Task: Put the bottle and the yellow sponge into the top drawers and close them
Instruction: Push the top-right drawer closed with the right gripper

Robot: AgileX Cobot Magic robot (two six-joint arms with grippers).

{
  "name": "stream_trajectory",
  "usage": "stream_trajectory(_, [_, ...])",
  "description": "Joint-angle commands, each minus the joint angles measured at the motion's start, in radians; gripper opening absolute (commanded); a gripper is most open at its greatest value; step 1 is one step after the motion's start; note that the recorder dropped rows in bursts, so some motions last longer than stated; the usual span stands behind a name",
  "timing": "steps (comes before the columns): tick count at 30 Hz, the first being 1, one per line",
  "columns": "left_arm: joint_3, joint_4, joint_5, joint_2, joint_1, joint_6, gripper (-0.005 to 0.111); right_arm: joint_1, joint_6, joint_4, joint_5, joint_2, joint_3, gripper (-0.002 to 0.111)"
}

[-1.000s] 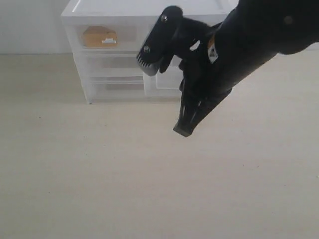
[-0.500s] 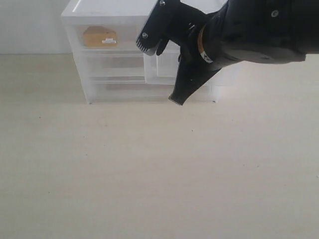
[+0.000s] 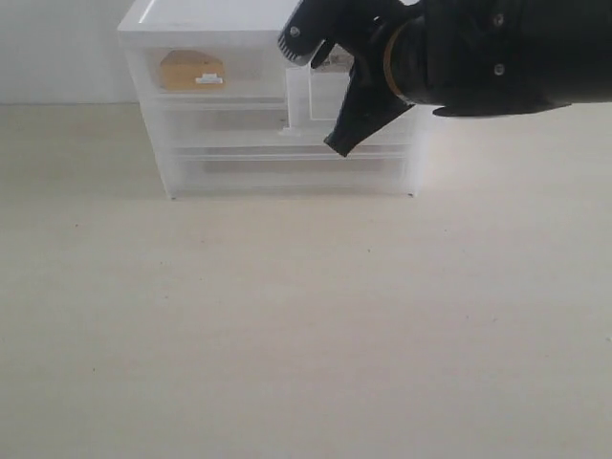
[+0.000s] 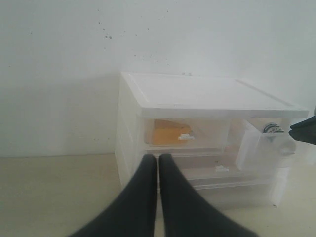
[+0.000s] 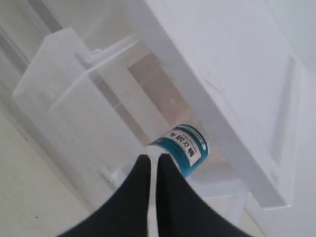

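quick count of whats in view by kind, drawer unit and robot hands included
bottle: 1
yellow sponge: 1
drawer unit: 1
robot hands: 2 (left hand, right hand)
total: 5

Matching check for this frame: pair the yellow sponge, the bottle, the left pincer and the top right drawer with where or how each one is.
Things:
1. yellow sponge
2. bottle
3. left pincer
4. top right drawer

States:
a. pulled out
b. shut, holding nothing
c. inside the closed top left drawer
d. inside the open drawer

Pairs: 1-c, 2-d, 3-b, 4-a.
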Motion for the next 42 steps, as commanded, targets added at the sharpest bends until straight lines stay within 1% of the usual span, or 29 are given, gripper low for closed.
stream_trajectory(1, [0.004, -0.007, 0.0, -0.007, 0.002, 0.003, 0.004, -0.016, 0.052, -0.08, -0.004, 0.009, -0.027, 0.003])
stream_trajectory(3, [0.004, -0.007, 0.0, -0.007, 0.002, 0.003, 0.004, -0.028, 0.087, -0.125, -0.026, 0.018, -0.043, 0.003])
stream_trajectory(10, [0.006, -0.007, 0.0, -0.007, 0.002, -0.026, 0.004, -0.069, 0.137, -0.125, -0.017, 0.143, -0.128, 0.003])
stream_trajectory(12, [0.006, -0.007, 0.0, -0.007, 0.002, -0.026, 0.004, -0.076, 0.186, -0.125, 0.008, 0.173, -0.158, 0.003])
stream_trajectory(15, [0.006, -0.007, 0.0, -0.007, 0.002, -0.026, 0.004, -0.078, 0.318, -0.127, 0.078, 0.186, -0.185, 0.003])
stream_trajectory(17, [0.006, -0.007, 0.0, -0.007, 0.002, -0.026, 0.004, -0.078, 0.344, -0.108, 0.114, 0.168, -0.188, 0.003])
stream_trajectory(18, [0.006, -0.007, 0.0, -0.007, 0.002, -0.026, 0.004, -0.073, 0.319, -0.068, 0.121, 0.155, -0.188, 0.003])
stream_trajectory(20, [0.006, -0.007, 0.0, -0.007, 0.002, -0.026, 0.004, -0.061, 0.16, 0.037, 0.078, 0.101, -0.178, 0.002])
stream_trajectory(23, [0.006, -0.007, 0.0, -0.007, 0.002, -0.026, 0.004, -0.037, -0.065, 0.192, -0.085, -0.007, -0.118, 0.002])
stream_trajectory(25, [0.006, -0.007, 0.0, -0.007, 0.002, -0.026, 0.004, -0.025, -0.168, 0.276, -0.171, -0.079, -0.061, 0.002])
stream_trajectory(27, [0.006, -0.007, 0.0, -0.007, 0.002, -0.026, 0.004, -0.015, -0.232, 0.311, -0.229, -0.125, 0.004, 0.002])
stream_trajectory(29, [0.006, -0.007, 0.0, -0.007, 0.002, -0.026, 0.004, -0.015, -0.265, 0.312, -0.273, -0.129, 0.047, 0.002])
stream_trajectory(32, [0.006, -0.007, 0.0, -0.007, 0.002, -0.026, 0.004, -0.02, -0.276, 0.305, -0.252, -0.059, 0.046, 0.002])
stream_trajectory(35, [0.006, -0.007, 0.0, -0.007, 0.002, -0.026, 0.004, -0.038, -0.271, 0.297, -0.247, 0.021, -0.004, 0.002])
stream_trajectory(42, [0.006, -0.007, 0.0, -0.007, 0.002, -0.026, 0.004, -0.097, -0.231, 0.297, -0.175, 0.153, -0.191, 0.002])
